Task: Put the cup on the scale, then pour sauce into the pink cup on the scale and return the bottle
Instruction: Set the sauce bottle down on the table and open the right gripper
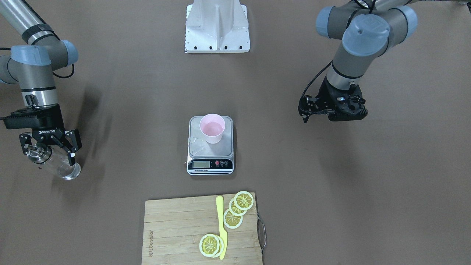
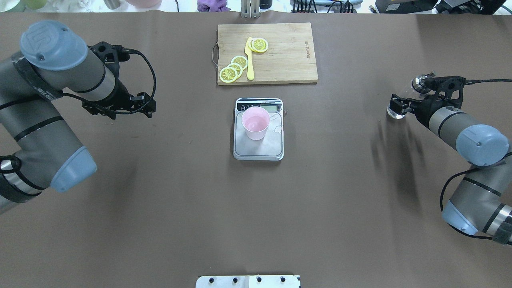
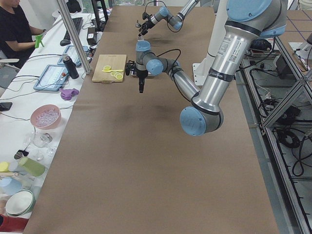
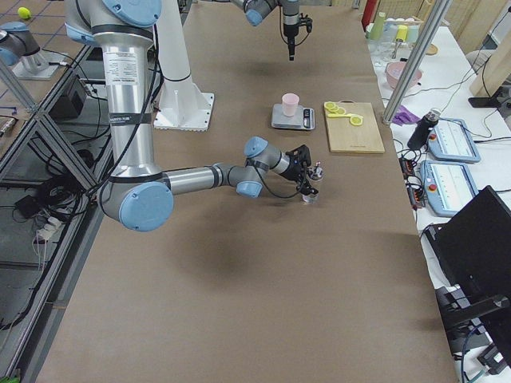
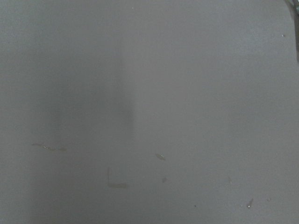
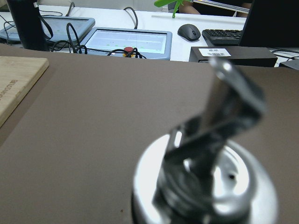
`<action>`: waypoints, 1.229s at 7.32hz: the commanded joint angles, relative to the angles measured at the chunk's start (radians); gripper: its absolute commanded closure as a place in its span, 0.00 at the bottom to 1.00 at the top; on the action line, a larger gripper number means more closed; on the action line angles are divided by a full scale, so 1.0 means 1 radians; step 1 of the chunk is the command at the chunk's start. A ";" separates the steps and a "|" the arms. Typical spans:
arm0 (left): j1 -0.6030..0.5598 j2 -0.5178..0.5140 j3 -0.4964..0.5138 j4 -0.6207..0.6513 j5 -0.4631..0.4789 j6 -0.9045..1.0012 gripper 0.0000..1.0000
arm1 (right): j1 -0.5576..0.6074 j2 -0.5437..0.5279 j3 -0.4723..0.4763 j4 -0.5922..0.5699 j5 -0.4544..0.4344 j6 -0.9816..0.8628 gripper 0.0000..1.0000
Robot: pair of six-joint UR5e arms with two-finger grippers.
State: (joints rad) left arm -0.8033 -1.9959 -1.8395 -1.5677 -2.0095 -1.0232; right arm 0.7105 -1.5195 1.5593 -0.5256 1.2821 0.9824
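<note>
The pale pink cup stands upright on the steel platform of the scale at mid-table; it also shows in the overhead view. The clear glass bottle with its silver pourer cap stands upright on the table at the robot's far right. My right gripper slants down around the bottle, its fingers spread wider than the glass, so it looks open. My left gripper hangs above bare table on the robot's left, fingers apart and empty.
A wooden cutting board with several lemon slices and a yellow knife lies beyond the scale on the operators' side. The robot's white base plate is at the near edge. Brown table mat surrounds the scale.
</note>
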 commanded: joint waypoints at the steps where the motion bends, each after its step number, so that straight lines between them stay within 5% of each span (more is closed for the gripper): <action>1: -0.001 0.000 0.000 0.000 0.000 0.000 0.02 | -0.005 -0.060 0.056 0.004 -0.001 0.031 0.00; 4: -0.005 0.005 -0.001 0.003 0.000 0.009 0.02 | -0.040 -0.196 0.215 0.003 0.029 0.062 0.00; 6: -0.025 0.034 -0.007 0.002 0.000 0.015 0.02 | 0.024 -0.293 0.387 -0.017 0.269 0.064 0.00; 7: -0.036 0.049 -0.021 0.000 -0.002 0.044 0.02 | 0.150 -0.289 0.381 -0.017 0.419 0.096 0.00; 9: -0.037 0.080 -0.046 0.000 -0.002 0.052 0.02 | 0.495 -0.152 0.308 -0.158 0.886 0.011 0.00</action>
State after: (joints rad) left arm -0.8376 -1.9301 -1.8747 -1.5675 -2.0108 -0.9771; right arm 1.0015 -1.7537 1.9097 -0.5923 1.8927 1.0440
